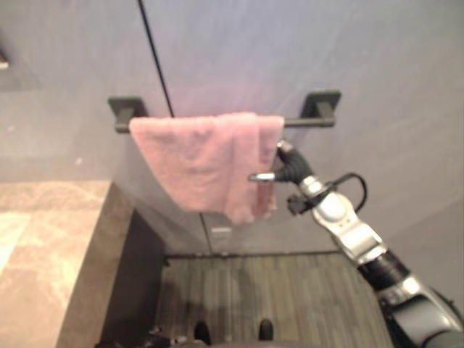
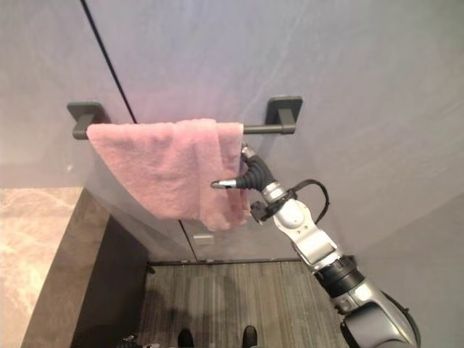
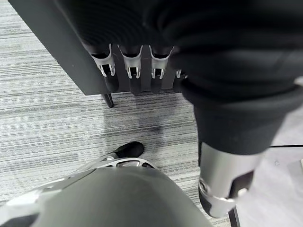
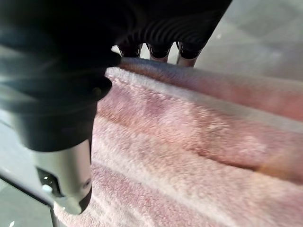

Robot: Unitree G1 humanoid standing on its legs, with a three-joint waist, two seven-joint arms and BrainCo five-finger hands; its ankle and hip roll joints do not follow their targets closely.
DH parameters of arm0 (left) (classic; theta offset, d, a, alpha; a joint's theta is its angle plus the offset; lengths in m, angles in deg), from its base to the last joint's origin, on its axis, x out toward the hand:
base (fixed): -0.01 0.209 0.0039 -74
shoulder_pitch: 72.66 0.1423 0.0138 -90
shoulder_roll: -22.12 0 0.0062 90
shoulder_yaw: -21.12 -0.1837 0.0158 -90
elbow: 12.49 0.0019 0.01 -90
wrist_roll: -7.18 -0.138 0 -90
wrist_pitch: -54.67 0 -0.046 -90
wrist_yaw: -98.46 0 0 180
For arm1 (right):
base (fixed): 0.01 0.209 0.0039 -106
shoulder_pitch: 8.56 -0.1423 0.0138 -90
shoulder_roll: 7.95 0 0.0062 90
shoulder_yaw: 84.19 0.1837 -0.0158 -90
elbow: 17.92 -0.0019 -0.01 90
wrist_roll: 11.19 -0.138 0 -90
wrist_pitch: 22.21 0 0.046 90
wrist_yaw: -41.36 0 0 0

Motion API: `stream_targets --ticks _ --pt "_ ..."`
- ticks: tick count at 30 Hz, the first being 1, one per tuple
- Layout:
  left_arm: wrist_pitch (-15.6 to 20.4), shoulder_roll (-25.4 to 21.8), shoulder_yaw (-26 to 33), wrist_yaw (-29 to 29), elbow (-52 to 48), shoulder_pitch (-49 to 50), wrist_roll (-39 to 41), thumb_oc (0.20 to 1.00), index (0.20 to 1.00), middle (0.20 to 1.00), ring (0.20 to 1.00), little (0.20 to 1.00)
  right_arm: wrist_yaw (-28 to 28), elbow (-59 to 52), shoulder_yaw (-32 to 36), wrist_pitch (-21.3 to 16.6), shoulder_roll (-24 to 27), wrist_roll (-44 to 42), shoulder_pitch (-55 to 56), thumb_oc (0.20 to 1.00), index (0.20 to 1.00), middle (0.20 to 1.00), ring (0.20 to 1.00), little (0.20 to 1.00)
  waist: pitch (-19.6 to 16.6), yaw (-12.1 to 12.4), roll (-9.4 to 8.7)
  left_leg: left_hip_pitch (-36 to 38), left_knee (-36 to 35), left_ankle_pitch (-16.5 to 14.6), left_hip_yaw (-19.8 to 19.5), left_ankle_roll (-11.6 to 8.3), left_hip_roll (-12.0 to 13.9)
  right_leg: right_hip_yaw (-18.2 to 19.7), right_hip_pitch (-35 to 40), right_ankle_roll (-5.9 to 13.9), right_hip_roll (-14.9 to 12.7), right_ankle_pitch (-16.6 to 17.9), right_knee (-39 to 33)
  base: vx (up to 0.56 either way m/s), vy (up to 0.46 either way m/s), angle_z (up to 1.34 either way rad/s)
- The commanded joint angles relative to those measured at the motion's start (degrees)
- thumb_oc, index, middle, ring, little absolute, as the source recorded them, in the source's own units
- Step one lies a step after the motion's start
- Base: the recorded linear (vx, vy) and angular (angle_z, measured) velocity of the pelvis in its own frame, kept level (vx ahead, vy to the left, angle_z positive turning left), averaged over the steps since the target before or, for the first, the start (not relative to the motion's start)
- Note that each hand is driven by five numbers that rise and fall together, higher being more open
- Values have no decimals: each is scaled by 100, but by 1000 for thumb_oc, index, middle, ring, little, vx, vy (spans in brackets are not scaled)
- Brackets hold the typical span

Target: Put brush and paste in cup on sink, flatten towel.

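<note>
Pink towel hangs bunched on the dark wall bar, crowded toward its left end. Right hand is at the towel's right edge, fingers behind the cloth, grip open. Left hand hangs low, fingers straight, empty.

The towel is pink terry cloth, soft and matt, with a nubby looped pile and a flatter woven band running along it. The towel bar it hangs on looks like matt black metal, its square mounts the same finish. The wall behind is smooth and grey with a faint sheen. At the near left, the counter top is polished beige stone with mottled veining, its side panel matt black. The floor is grey with fine streaked lines. The right hand wears a dark ribbed matt cover; its thumb is bright silver metal.
</note>
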Motion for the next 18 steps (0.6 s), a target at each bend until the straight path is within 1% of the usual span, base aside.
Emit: stream_targets --ticks 1,2,3,4,5,6,7,9,11,12,13,14,18 --pt "81 56 -231 -89 397 -377 -46 1000 1000 1000 1000 1000 -25 -191 95 -238 -76 -144 -576 1000 1000 1000 1000 1000 42 106 -240 44 74 -266 -12 59 31 -269 -57 337 -421 123 29 0 0 0" --pt "73 45 -215 -97 403 -381 -49 1000 1000 1000 1000 1000 -22 -207 104 -236 -63 -141 -563 1000 1000 1000 1000 1000 44 106 -243 43 74 -268 -11 62 30 -275 -58 339 -422 123 29 0 0 0" --pt "73 44 -215 -97 403 -381 -49 1000 1000 1000 1000 1000 -21 -208 104 -235 -63 -141 -562 871 871 871 871 871 44 106 -244 43 74 -268 -11 62 30 -275 -57 339 -423 123 29 0 0 0" --pt "66 37 -214 -113 404 -385 -59 1000 1000 1000 1000 1000 -19 -206 95 -239 -80 -151 -549 765 765 765 765 765 44 102 -251 48 74 -277 -11 66 31 -268 -54 339 -428 123 29 0 0 0" --pt "63 33 -216 -119 401 -388 -57 1000 1000 1000 1000 1000 -23 -202 93 -239 -87 -154 -552 696 696 696 696 696 46 104 -251 51 74 -279 -5 66 29 -263 -55 340 -429 124 29 0 0 0" --pt "63 33 -216 -119 401 -388 -57 1000 1000 1000 1000 1000 -23 -202 93 -239 -87 -154 -552 696 696 696 696 696 46 104 -251 51 74 -279 -4 66 29 -263 -55 340 -429 124 29 0 0 0" --pt "61 32 -216 -125 397 -394 -53 1000 1000 1000 1000 1000 -30 -201 100 -244 -88 -159 -547 718 718 718 718 718 47 100 -250 58 74 -286 4 70 26 -259 -54 340 -431 125 29 0 0 0" --pt "53 34 -213 -139 385 -413 -46 1000 1000 1000 1000 1000 -34 -249 133 -266 -104 -213 -508 843 843 843 843 843 44 89 -247 78 74 -294 24 71 27 -261 -48 343 -431 128 29 0 0 0" --pt "49 29 -211 -141 382 -424 -46 1000 1000 1000 1000 1000 -45 -277 163 -280 -103 -231 -468 887 887 887 887 887 40 78 -246 90 74 -300 31 76 31 -254 -39 344 -431 126 29 0 0 0" --pt "51 29 -216 -144 377 -426 -50 1000 1000 1000 1000 1000 -48 -283 176 -283 -91 -238 -442 950 950 950 950 950 37 75 -246 97 74 -304 33 78 31 -248 -35 346 -431 125 29 0 0 0" --pt "51 29 -216 -144 377 -425 -50 1000 1000 1000 1000 1000 -48 -284 177 -283 -90 -238 -441 953 953 953 953 953 37 76 -246 98 74 -305 33 78 31 -248 -34 346 -431 125 29 0 0 0" --pt "55 27 -218 -152 370 -436 -38 1000 1000 1000 1000 1000 -52 -303 220 -295 -72 -260 -386 1000 1000 1000 1000 1000 39 61 -246 108 74 -306 38 79 32 -249 -25 348 -434 125 29 0 0 0" --pt "54 30 -212 -154 361 -447 -48 1000 1000 1000 1000 1000 -54 -350 292 -293 -8 -269 -316 1000 1000 1000 1000 1000 33 34 -236 126 74 -311 56 78 34 -236 -24 348 -431 126 29 0 0 0"
